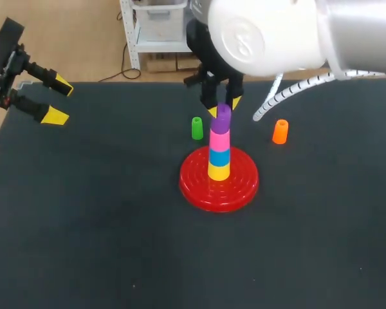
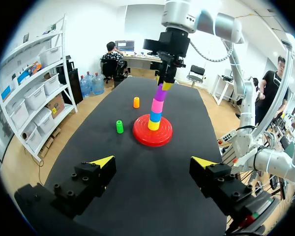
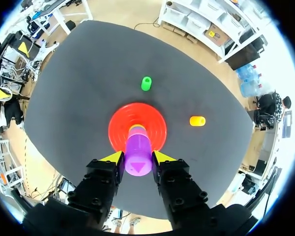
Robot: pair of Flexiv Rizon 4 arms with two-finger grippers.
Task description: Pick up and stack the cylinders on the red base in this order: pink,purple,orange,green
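Note:
On the red base (image 1: 199, 185) stands a stack of a yellow, a blue and a pink cylinder (image 1: 220, 140). A purple cylinder (image 1: 224, 116) sits at the top of it, leaning slightly, with my right gripper (image 1: 224, 106) shut on it from above. In the right wrist view the purple cylinder (image 3: 138, 152) fills the gap between the yellow tips of that gripper (image 3: 138, 158), over the red base (image 3: 119, 123). A green cylinder (image 1: 197, 127) stands left of the stack and an orange cylinder (image 1: 280, 131) right of it. My left gripper (image 1: 58, 100) hangs open at the table's far left, holding nothing.
The dark table (image 1: 83, 225) holds only these pieces. My right arm's large white body hangs over the table's back edge above the stack. In the left wrist view my left gripper (image 2: 153, 161) is well short of the red base (image 2: 140, 133).

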